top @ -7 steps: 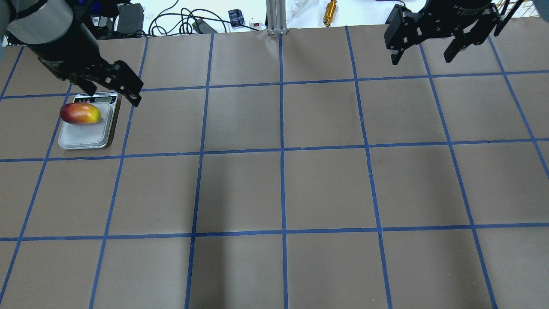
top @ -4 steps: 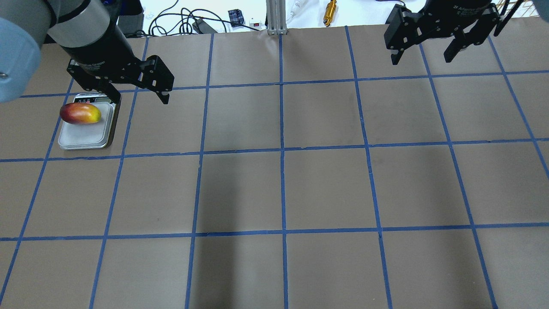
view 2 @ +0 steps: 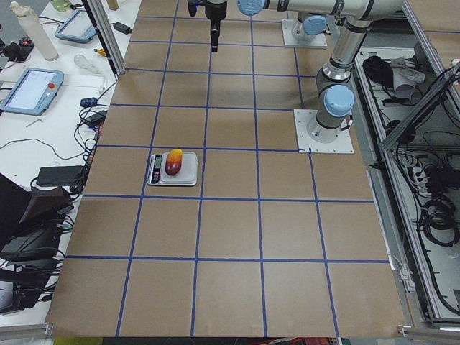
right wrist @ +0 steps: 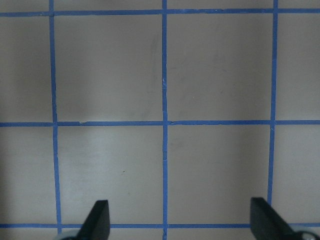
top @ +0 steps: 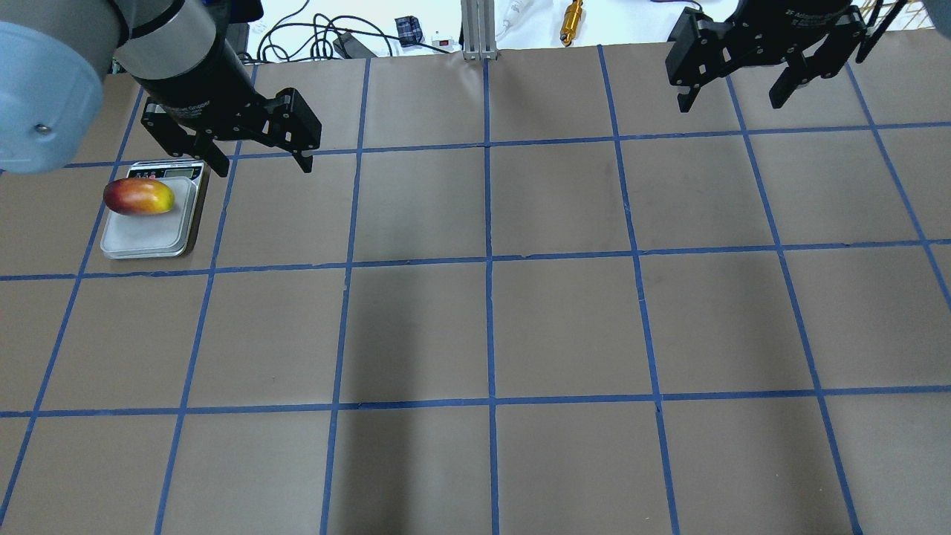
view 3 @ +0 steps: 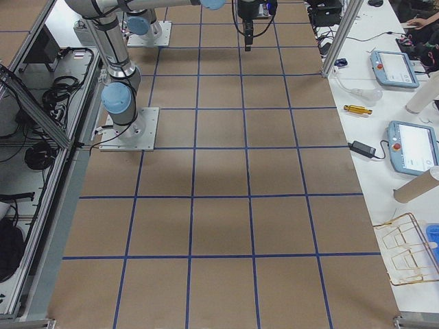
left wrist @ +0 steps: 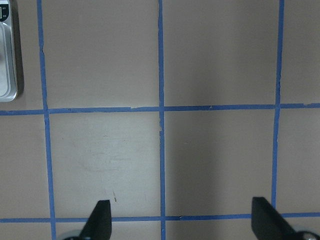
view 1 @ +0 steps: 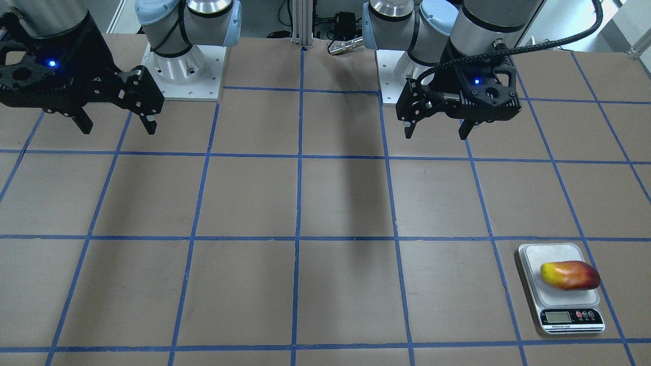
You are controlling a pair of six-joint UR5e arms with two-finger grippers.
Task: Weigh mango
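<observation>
**Inspector:** Begin at the left of the overhead view. Location of the mango?

**Recorder:** The mango (top: 139,197) lies on its side on the platform of the scale (top: 148,239), toward the end with the display (top: 168,173). Red end to the view's left, yellow end to its right. Nothing grips it.

**Inspector:** Next item to the right?

**Recorder:** The left gripper (top: 260,165). It hangs above the table (top: 565,319), touching neither mango nor scale. Jaws spread wide, nothing between them. Its wrist camera shows only a corner of the scale at the picture's left edge.

**Inspector:** Far right?

**Recorder:** The right gripper (top: 729,102), raised at the far right of the table, well apart from the scale. Jaws likewise spread and empty, over bare brown surface crossed by blue tape lines (top: 488,297).
</observation>
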